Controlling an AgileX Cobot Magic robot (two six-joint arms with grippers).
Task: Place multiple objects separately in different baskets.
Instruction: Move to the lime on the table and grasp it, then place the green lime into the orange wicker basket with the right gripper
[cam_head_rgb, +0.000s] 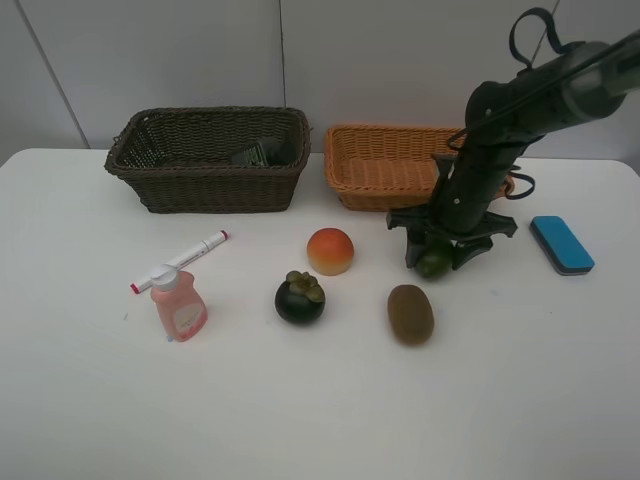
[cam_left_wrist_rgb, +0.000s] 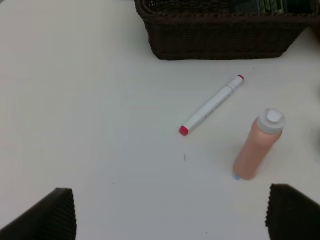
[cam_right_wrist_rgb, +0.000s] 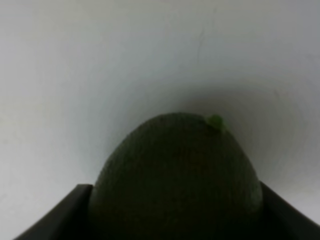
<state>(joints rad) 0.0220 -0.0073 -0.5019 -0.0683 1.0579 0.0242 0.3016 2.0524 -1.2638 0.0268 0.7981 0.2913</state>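
We've got the right gripper (cam_head_rgb: 436, 258) down on the green fruit (cam_right_wrist_rgb: 175, 175), which sits on the table (cam_head_rgb: 300, 420) at one o'clock from the kiwi (cam_head_rgb: 410, 314); the jaws are drawn in against both its flanks with the stem nub pointing out past the fingertips, so we judge it gripped but not yet lifted. The tan basket (cam_head_rgb: 370, 195) lies near at eleven o'clock from that pincer, a short carry for this arm. Our left gripper (cam_left_wrist_rgb: 170, 215) hangs spread wide and empty, pink bottle (cam_left_wrist_rgb: 257, 145) and marker (cam_left_wrist_rgb: 212, 105) ahead of it.
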